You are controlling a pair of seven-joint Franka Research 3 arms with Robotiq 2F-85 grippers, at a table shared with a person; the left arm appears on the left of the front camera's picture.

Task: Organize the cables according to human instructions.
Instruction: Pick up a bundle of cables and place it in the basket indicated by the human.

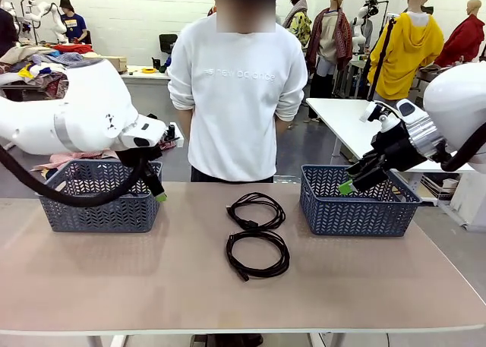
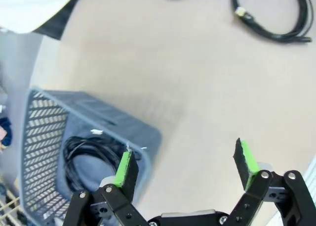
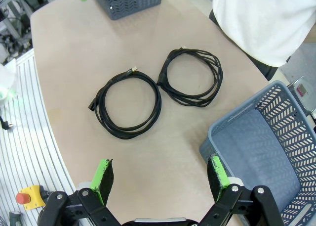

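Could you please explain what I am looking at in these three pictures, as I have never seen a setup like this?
You are seeing two white robot arms, the left arm and the right arm, at a table. A person stands across from them. The front picture comes from a fixed camera between the arms. The other two come from a camera on each wrist, looking past that arm's grasping part. The left end effector is open by the corner of the left basket, which holds a coiled cable. The right end effector is open at the edge of the right basket. Between the baskets lie a far cable and a near cable, both coiled. Nothing is held.
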